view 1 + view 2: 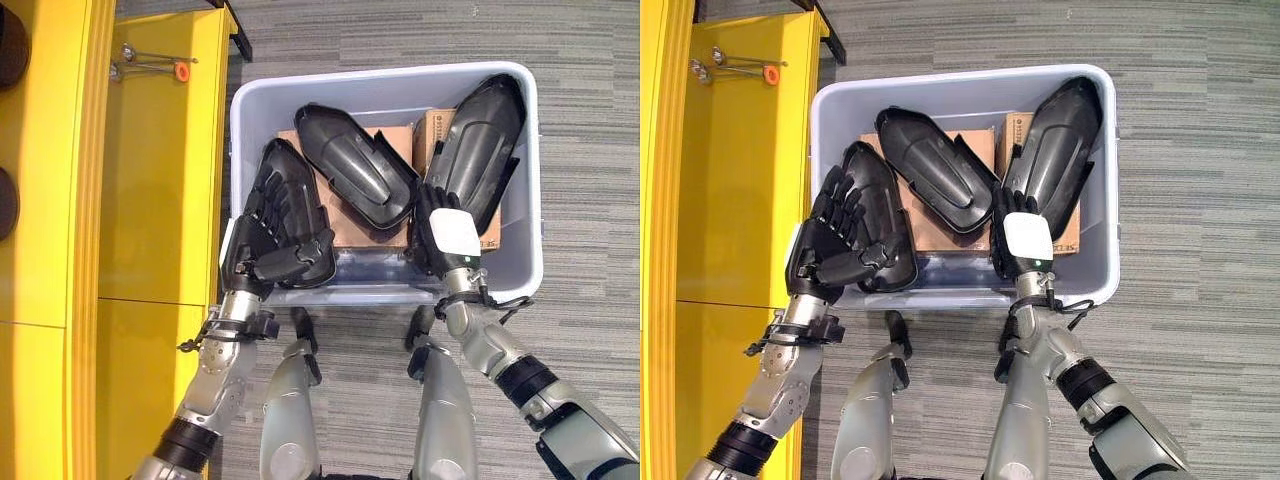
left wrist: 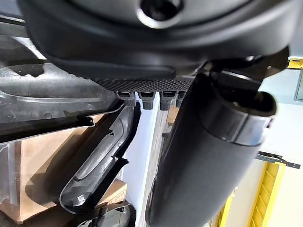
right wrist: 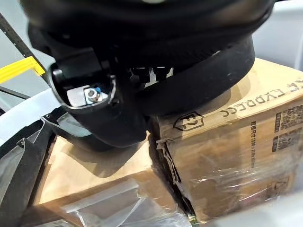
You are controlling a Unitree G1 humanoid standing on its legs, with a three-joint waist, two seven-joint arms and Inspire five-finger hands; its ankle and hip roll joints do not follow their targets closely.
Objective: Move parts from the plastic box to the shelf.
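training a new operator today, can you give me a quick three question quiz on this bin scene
1. True or false: the robot's left hand grips a black moulded plastic part at the left side of the grey plastic box.
2. How many black parts sit in the box?
3. What lies under the parts: A) brown cardboard boxes, B) blue foam, C) metal plates?

Key: 1 false; 2 three; 3 A.

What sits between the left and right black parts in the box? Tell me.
In the left eye view, a third black part lies between the left part and right part, resting on cardboard boxes inside the plastic box.
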